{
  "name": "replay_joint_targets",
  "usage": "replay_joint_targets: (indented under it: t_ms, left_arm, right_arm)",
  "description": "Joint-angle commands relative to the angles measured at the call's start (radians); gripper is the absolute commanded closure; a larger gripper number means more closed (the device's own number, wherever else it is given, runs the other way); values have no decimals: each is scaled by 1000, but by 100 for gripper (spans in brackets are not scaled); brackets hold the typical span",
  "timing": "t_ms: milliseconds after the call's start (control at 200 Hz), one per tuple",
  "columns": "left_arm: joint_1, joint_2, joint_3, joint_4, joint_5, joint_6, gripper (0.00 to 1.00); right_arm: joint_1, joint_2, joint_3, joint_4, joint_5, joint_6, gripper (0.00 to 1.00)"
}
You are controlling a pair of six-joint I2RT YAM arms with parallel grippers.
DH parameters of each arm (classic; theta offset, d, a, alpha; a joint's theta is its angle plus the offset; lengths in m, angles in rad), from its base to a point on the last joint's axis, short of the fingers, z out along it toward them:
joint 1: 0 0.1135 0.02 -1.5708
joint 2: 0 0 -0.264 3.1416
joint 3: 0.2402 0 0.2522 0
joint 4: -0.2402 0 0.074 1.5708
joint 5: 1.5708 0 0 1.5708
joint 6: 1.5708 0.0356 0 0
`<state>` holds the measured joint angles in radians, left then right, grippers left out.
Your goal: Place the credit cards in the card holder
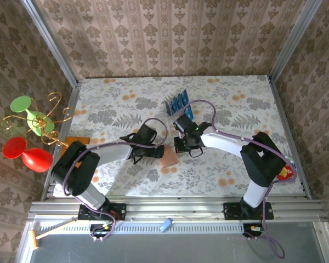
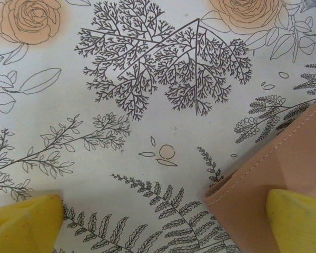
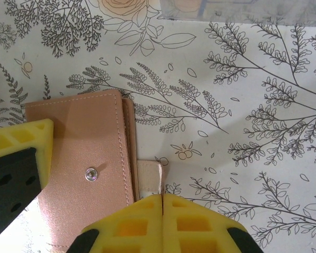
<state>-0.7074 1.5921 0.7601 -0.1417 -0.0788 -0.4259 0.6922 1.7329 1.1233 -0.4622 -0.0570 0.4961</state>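
**A:** Right gripper, what's it doing?
**B:** Clenched on the card holder's pale tab. The left gripper gapes, 1 pad over its corner.
**A:** Step?
**B:** Opening it, just nearer than the tabletop's middle. Next: lift that tab, body pinned.
**A:** Heading?
**B:** Flat, long axis seemingly near-to-far. The credit cards stand towards the far edge.
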Motion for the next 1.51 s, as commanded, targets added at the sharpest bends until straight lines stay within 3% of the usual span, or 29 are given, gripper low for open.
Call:
replay_joint_targets:
  t_ms: [0, 295, 465, 975, 1500]
  left_arm:
    - [-4, 32, -39, -39, -4, -17, 0]
    - [-3, 29, -37, -41, -3, -13, 0]
    - [-3, 28, -36, -45, -3, -13, 0]
    - [-4, 26, -39, -47, -3, -12, 0]
    - [-4, 29, -38, -45, 1, -12, 0]
  right_arm:
    - [4, 8, 7, 9, -21, 5, 100]
    - [4, -2, -23, 153, -177, 108, 100]
    - [10, 43, -26, 199, -205, 138, 100]
    - [35, 122, -34, 237, -213, 157, 100]
    - [23, 40, -45, 163, -123, 114, 100]
